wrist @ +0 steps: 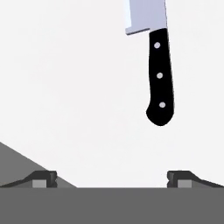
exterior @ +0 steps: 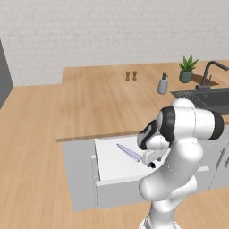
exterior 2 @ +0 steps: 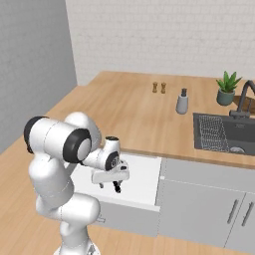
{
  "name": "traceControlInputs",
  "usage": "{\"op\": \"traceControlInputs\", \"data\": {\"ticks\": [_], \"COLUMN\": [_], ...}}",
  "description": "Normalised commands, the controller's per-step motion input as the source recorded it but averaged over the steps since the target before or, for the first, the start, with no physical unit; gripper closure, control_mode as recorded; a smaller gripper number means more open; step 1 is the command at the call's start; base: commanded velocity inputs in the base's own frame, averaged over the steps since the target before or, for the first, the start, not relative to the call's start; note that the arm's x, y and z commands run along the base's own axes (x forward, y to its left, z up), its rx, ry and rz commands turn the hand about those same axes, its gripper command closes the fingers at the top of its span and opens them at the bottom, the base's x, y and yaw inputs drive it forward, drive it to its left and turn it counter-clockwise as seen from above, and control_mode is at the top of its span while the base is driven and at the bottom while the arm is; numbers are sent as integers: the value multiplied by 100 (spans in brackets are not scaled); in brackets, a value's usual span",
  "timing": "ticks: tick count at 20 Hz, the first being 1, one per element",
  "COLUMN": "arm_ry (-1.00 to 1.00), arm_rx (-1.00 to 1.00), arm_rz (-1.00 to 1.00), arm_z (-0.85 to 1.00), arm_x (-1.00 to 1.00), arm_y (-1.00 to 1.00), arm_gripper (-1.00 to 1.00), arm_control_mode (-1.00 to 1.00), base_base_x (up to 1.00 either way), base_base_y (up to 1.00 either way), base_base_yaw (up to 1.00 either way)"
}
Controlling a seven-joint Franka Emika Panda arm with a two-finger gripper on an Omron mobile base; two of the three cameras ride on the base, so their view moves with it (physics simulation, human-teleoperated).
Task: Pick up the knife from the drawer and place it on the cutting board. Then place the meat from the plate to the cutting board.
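Left base view: drawer (exterior: 105, 154) pulled out at lower centre, knife (exterior: 129, 153) flat on its white floor, blade toward upper left. Gripper (exterior: 151, 163) just right of it, jaws spread wide, empty. Hand view: handle at upper right, untouched.

A light wooden countertop (exterior: 89, 103) wraps around a corner of the kitchen. At its far edge, around twelve o'clock, stand two small brown shakers (exterior: 131, 76). Toward two o'clock sit a grey soap bottle (exterior: 163, 84) and a potted green plant (exterior: 187, 69), beside a dark sink (exterior 2: 224, 133). Below the countertop's near edge an open drawer (exterior: 112, 161) with a white floor carries a knife (exterior: 129, 153), lying flat.
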Motion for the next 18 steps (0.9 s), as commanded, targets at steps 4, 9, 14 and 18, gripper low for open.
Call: {"op": "traceControlInputs", "data": {"ticks": [4,9,14,18], "arm_ry": [0,-3,-2,0], "arm_rx": [1,3,0,0], "arm_rz": [6,7,7,6], "arm_z": [-25,-19,-28,-35], "arm_x": [21,29,19,20], "arm_y": [-1,-5,0,-1], "arm_gripper": [-100,-100,-100,-100], "arm_control_mode": [-100,-100,-100,-100], "base_base_x": [0,0,0,0], "base_base_y": [0,0,0,0], "base_base_yaw": [0,0,0,0]}}
